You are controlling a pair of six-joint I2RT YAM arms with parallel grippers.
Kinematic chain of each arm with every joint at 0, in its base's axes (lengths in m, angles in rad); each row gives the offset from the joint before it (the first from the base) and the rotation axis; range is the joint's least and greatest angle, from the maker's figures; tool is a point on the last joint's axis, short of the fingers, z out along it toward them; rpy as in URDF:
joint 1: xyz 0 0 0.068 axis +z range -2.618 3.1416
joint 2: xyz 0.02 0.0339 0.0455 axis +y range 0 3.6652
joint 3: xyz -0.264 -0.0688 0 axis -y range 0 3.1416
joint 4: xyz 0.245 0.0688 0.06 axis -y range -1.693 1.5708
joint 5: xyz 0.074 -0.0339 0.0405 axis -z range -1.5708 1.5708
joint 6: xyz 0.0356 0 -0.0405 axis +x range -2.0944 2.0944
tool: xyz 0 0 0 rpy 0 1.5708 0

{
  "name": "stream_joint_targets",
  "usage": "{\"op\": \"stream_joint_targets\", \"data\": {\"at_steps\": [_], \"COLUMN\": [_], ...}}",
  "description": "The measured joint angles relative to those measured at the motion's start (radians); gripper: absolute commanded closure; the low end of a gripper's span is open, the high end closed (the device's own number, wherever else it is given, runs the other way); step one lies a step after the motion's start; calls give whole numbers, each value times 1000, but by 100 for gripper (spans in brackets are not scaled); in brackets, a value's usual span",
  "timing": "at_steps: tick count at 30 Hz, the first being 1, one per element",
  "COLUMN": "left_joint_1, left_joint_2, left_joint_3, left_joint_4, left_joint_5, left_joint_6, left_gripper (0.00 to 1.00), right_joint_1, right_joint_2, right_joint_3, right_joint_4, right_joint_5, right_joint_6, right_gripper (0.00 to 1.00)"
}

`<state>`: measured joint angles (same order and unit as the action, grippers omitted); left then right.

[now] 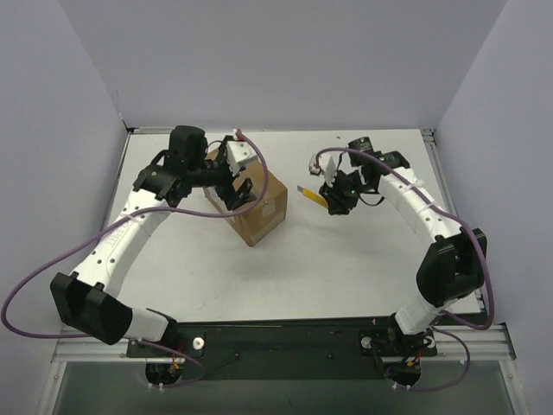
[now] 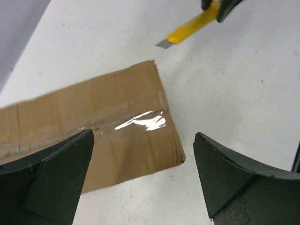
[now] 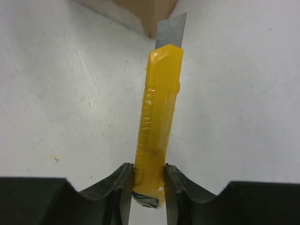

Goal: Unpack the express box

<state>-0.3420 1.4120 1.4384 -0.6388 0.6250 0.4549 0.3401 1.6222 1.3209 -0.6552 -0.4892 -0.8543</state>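
express box [image 1: 251, 207]: brown corrugated carton, left of centre on the bench [image 1: 346, 277], turned corner-on to the arm bases; top flaps down and closed.
tape seam [image 2: 140, 121]: clear glossy strip along the middle of the top face, running out to the box's end edge; unbroken where visible, with a bright glare patch near that edge.
left pincer [image 1: 233, 183]: released, jaws spread as wide as they go; directly above the box top, slanted, pointing more sideways than down; one finger [image 2: 51, 178] over the cardboard, the other over bare bench past the end of the box; nothing held.
utility knife [image 1: 311, 194]: small, yellow, slim, a short length of grey blade out; right of the box and apart from it, bare bench between; blade end aimed toward a corner of the box.
right pincer [image 1: 333, 204]: clenched on the rear end of the knife handle, a pad pressed against each side; right of centre, well apart from the box.
knife height: lifted clear of the bench.
bench surface: white, lightly scuffed around the knife.
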Motion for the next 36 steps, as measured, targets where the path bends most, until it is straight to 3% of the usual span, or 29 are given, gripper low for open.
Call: {"op": "stream_joint_targets", "data": {"at_steps": [5, 8, 13, 26, 33, 36], "left_joint_1": [-161, -217, -287, -369, -369, -369], "left_joint_2": [-60, -71, -66, 22, 56, 62], "left_joint_3": [-43, -96, -198, -254, -281, -281], "left_joint_4": [63, 148, 295, 510, 550, 552], "left_joint_5": [-67, -107, -150, -193, -195, -195], "left_joint_6": [205, 300, 433, 679, 763, 791], "left_gripper": [3, 3, 3, 4, 26, 48], "right_joint_1": [-5, 1, 34, 100, 107, 107], "right_joint_2": [58, 105, 154, 162, 162, 162], "right_joint_3": [281, 367, 430, 484, 484, 484], "right_joint_4": [-159, -203, -270, -338, -344, -345], "right_joint_5": [-127, -174, -202, -204, -199, -199], "right_joint_6": [182, 261, 327, 300, 283, 280], "right_gripper": [94, 96, 99, 100, 100, 100]}}
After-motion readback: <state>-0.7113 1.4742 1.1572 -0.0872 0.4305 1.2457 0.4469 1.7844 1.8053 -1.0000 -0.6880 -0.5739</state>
